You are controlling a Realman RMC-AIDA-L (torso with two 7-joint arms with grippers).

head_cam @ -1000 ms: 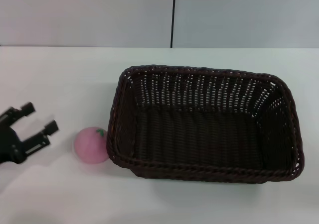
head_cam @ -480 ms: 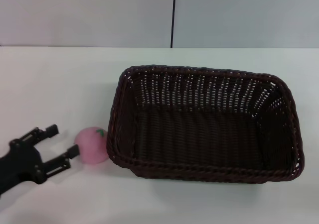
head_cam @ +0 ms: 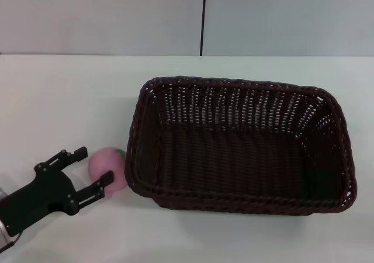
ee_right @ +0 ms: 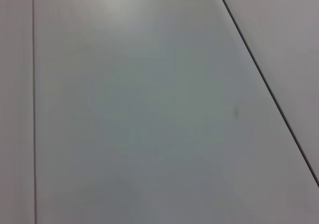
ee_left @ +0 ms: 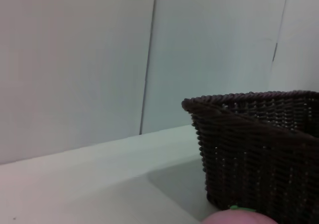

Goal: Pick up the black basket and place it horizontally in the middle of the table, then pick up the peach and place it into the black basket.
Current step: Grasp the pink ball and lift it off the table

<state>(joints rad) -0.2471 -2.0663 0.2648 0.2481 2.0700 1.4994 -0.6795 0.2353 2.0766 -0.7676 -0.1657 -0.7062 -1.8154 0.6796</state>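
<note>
The black basket (head_cam: 239,146) lies lengthwise across the middle of the white table (head_cam: 64,99), open side up and empty. The pink peach (head_cam: 110,165) sits on the table against the basket's left end. My left gripper (head_cam: 93,167) is open at the lower left, its two fingers reaching to either side of the peach. In the left wrist view the basket's end wall (ee_left: 259,149) fills the right side and the top of the peach (ee_left: 239,217) shows at the lower edge. My right gripper is out of view.
A grey wall with a dark vertical seam (head_cam: 203,17) stands behind the table. The right wrist view shows only plain grey panels.
My left gripper has moved right and toward the peach, from well clear of it to straddling its left side. The basket and peach have not moved.
</note>
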